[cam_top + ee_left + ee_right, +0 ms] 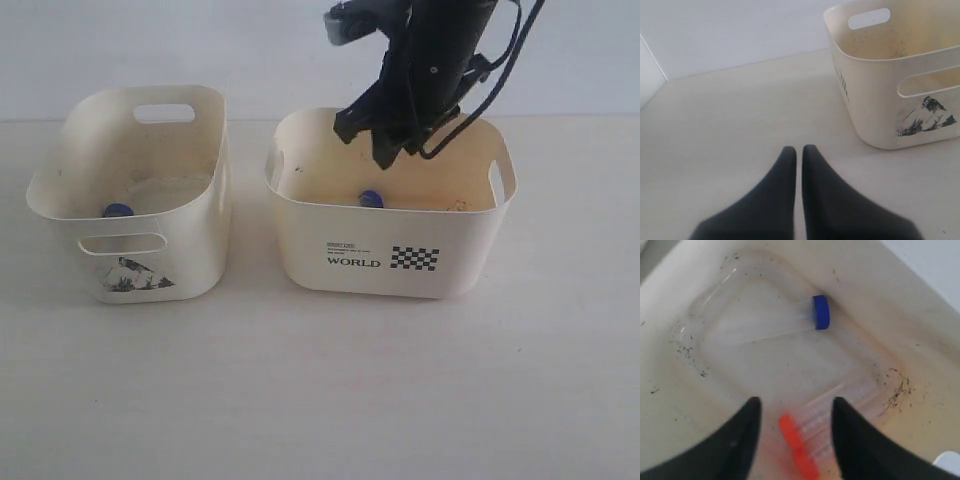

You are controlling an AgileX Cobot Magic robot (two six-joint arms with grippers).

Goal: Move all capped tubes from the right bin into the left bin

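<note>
Exterior view: two cream bins stand side by side, apart, on a pale table (320,400). The left bin (195,250), bearing a dark picture on its near wall, holds one blue-capped tube (118,211), of which only the cap shows above the near rim. The right bin (320,235), marked "WORLD" beside a checkered patch, holds a second blue-capped tube (371,198), its cap showing just behind the near wall, left of centre. The right hand (395,148) reaches down from above into the right bin. Right wrist view: its jaws stand apart over the bin floor, and two orange-red-capped tubes lie on that floor between them, not gripped; the second blue-capped tube lies well apart from them. Left wrist view: the left hand (799,150) hangs over bare table near the left bin, its jaws drawn together to a thin slit, holding nothing.
</note>
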